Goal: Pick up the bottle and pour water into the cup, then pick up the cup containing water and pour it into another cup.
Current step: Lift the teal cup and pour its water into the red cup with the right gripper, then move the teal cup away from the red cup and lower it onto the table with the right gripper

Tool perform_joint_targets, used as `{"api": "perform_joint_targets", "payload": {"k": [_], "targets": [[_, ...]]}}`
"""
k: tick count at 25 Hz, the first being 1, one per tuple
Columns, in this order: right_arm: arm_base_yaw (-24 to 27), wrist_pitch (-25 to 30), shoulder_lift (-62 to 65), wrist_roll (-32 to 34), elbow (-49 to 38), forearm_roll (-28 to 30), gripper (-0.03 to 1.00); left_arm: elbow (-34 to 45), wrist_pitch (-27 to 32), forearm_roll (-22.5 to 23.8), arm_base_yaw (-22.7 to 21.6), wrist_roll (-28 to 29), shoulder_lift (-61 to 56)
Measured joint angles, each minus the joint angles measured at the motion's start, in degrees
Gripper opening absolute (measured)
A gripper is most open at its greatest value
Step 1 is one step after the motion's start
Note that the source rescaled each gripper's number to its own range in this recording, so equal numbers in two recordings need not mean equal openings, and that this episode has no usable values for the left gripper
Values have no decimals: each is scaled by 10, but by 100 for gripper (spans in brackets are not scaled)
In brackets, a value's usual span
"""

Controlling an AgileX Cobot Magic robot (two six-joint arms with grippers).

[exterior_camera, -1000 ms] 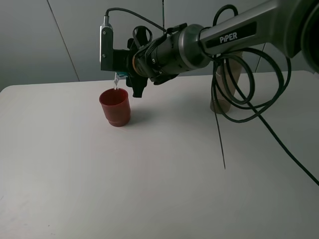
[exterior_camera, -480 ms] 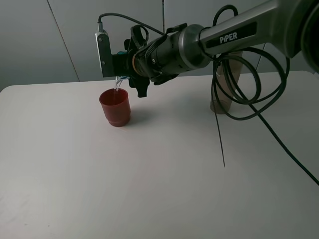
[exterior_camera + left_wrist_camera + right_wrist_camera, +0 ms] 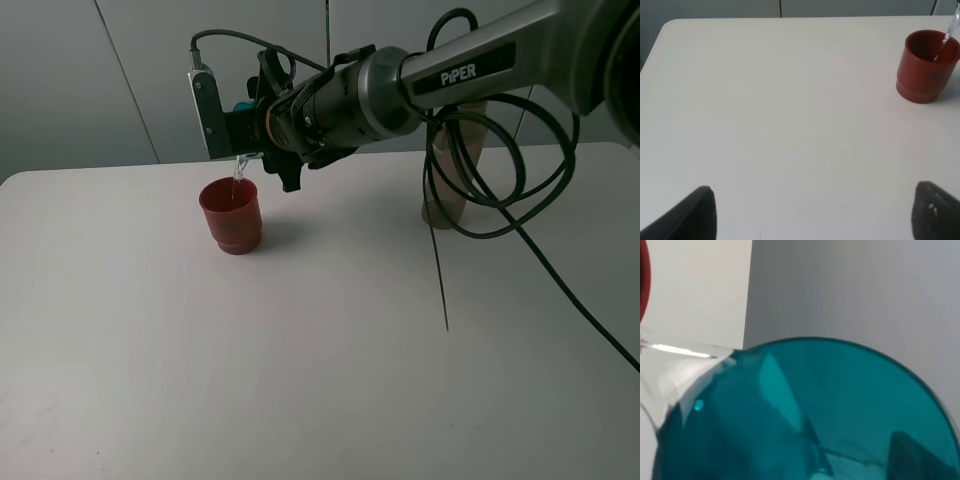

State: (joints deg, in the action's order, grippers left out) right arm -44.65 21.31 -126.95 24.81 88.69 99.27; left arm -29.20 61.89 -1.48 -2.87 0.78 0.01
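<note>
Left claw: only two dark fingertips show, set wide apart over bare table, nothing between them. Red cup stands upright on the table, left of centre. A thin stream of water falls into it from the teal bottle, tipped over just above its rim. Right claw is clamped on the teal bottle, wrist rolled sideways. Beige-brown cup stands upright well to the right, partly hidden behind the arm's cables.
</note>
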Motion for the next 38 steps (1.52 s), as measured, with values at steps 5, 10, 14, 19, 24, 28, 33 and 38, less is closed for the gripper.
{"api": "perform_joint_targets", "payload": {"k": [5, 10, 14, 19, 24, 28, 33, 38], "targets": [[0, 2, 0, 0, 0, 0, 11, 0, 0, 0, 0, 0, 0], [0, 3, 0, 0, 0, 0, 11, 0, 0, 0, 0, 0, 0], [0, 5, 0, -1, 0, 0, 11, 0, 0, 0, 0, 0, 0], [-3, 6, 0, -8, 0, 0, 11, 0, 0, 0, 0, 0, 0], [-13, 6, -5, -20, 1, 0, 11, 0, 0, 0, 0, 0, 0], [-15, 8, -23, -22, 5, 0, 11, 0, 0, 0, 0, 0, 0], [-20, 13, -28, -50, 6, 0, 11, 0, 0, 0, 0, 0, 0], [-21, 24, -28, -76, 6, 0, 11, 0, 0, 0, 0, 0, 0]]}}
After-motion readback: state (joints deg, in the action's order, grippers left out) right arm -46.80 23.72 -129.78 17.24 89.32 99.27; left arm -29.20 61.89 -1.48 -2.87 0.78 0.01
